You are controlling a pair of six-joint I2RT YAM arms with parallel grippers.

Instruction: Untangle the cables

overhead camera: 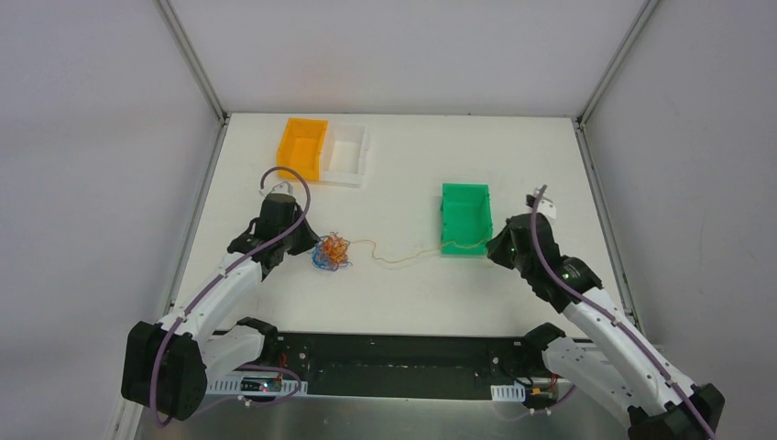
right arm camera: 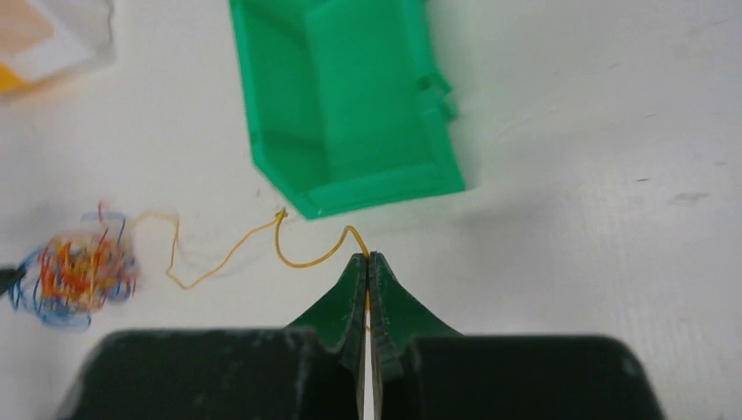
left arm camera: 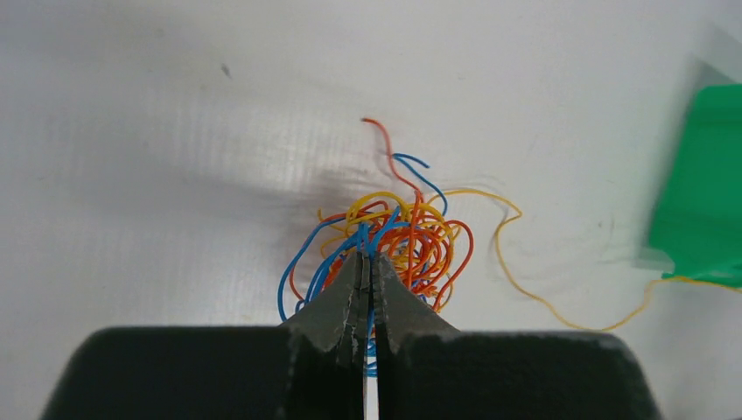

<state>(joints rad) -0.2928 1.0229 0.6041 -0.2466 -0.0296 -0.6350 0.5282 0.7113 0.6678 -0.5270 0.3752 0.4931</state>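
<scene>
A tangled ball of thin blue, orange-red and yellow cables (overhead camera: 332, 251) hangs above the white table left of centre. My left gripper (overhead camera: 305, 244) is shut on blue strands at the ball's near edge (left arm camera: 368, 255); the ball (left arm camera: 398, 236) spreads just beyond its tips. One yellow cable (overhead camera: 403, 257) runs out of the ball to the right, past the green bin's front. My right gripper (overhead camera: 497, 247) is shut on the end of that yellow cable (right arm camera: 315, 258), pinched between the tips (right arm camera: 367, 258). The ball shows far left in the right wrist view (right arm camera: 74, 271).
A green bin (overhead camera: 465, 218) stands open right of centre, close to the right gripper; it also shows in the right wrist view (right arm camera: 346, 96) and at the left wrist view's right edge (left arm camera: 700, 210). An orange bin (overhead camera: 302, 147) and a white bin (overhead camera: 346, 153) stand at the back left.
</scene>
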